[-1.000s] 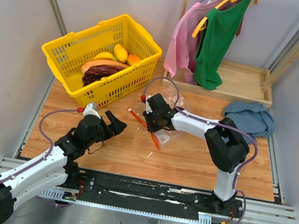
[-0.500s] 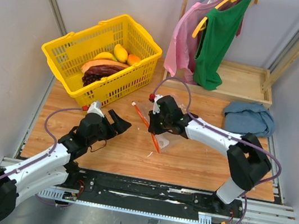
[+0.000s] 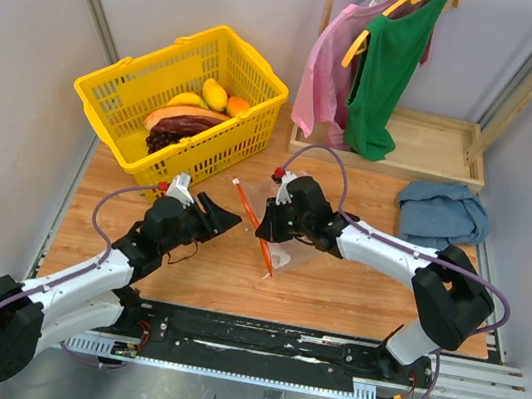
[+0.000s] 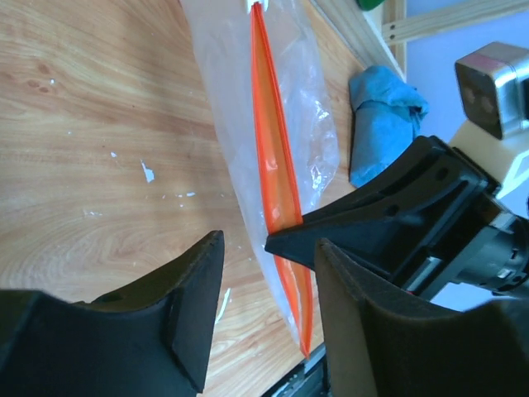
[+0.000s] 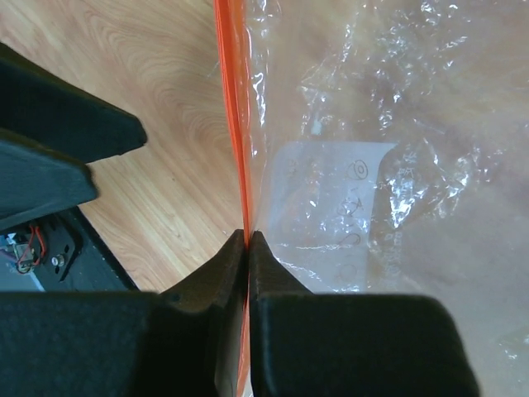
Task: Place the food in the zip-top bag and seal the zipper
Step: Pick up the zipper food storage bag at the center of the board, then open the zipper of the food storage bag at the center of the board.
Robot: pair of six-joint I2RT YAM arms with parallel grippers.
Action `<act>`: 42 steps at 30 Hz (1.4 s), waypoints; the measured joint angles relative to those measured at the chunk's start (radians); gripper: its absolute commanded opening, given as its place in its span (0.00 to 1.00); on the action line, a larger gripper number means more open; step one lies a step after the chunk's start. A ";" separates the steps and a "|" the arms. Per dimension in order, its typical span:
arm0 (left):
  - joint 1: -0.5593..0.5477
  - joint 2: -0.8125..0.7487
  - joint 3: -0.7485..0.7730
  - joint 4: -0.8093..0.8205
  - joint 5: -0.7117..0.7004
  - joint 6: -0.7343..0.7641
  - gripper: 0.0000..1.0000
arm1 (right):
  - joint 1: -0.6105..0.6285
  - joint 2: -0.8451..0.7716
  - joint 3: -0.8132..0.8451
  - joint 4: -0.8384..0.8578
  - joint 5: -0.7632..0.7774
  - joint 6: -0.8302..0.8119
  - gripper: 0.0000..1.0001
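Opening step here, and no food has gone in. The right claw (image 5: 247,236) is pressed together on the zipper (image 5: 233,124), pinching that red-orange strip and holding the bag (image 5: 355,190) up by its mouth edge over the middle of the table (image 3: 332,291). The bag looks empty: clear crinkled plastic and a white label, nothing more. The left claw (image 3: 224,210) sits just to the left of the strip, spread, with nothing between its fingers; from its own camera the strip and the right claw's tips lie straight ahead.

My read is that the mouth must be pulled apart before anything can be loaded. The next move calls for the left claw to catch only one lip of the strip, near the right claw's pinch, then draw away gently. Grab both layers and the mouth won't open; thin plastic may also slip.

The food (image 3: 193,117) waits in the yellow basket (image 3: 224,142) at the far left corner, well apart from the bag: a dark purple bunch, a long orange-brown piece and yellow pieces on top.

The surface is pale wood planks, smooth, with a few white flecks (image 4: 145,169). A blue cloth (image 3: 444,209) lies crumpled at the far right edge. Behind it is a low wooden stand (image 3: 436,146), with a green shirt (image 3: 387,77) and a pink one (image 3: 328,78) on hangers, grey walls all round.
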 measured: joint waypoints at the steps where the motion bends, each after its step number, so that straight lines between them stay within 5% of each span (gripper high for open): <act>1: 0.000 0.011 0.001 0.008 0.002 -0.003 0.43 | 0.000 -0.002 -0.005 0.014 -0.007 0.007 0.06; 42: 0.000 0.153 0.002 0.146 0.058 -0.058 0.29 | 0.032 -0.040 -0.041 0.148 -0.134 0.037 0.10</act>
